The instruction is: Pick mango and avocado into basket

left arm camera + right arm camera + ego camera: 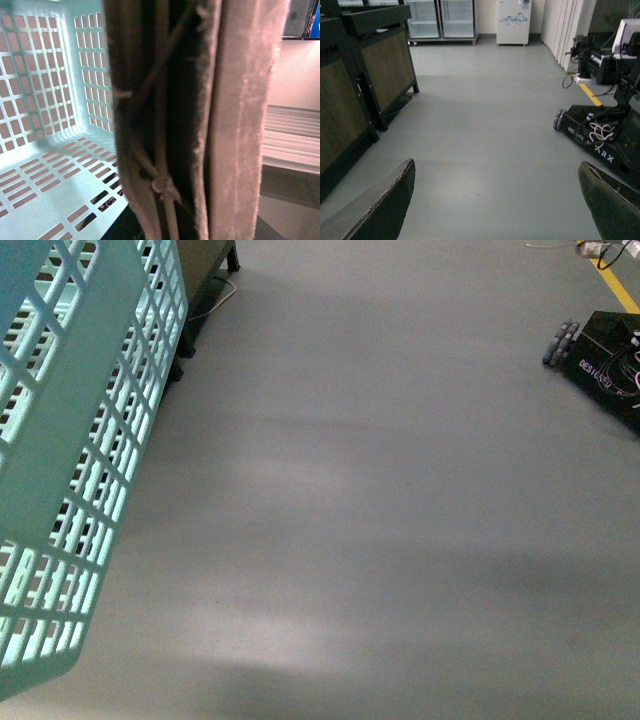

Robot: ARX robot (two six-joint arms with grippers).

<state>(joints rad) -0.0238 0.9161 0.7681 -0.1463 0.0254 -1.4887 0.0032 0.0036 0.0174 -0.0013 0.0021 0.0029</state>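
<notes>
1. The basket (100, 440) shows tilted at the robot's left; mango and avocado are out of view.
2. The right gripper (496, 167) is spread wide and empty. The left gripper is closed on the basket's handle.
3. Expect light, stiff plastic; hold it by the handle (165, 125).

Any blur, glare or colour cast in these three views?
Front view: soft streaky light patches on the floor, basket slots glow. Left wrist view: handle very close, blurred, pinkish cast. Right wrist view: sharp, evenly lit.

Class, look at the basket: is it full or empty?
Empty where visible: the basket shows bare slotted floor; its handle hides the rest.
</notes>
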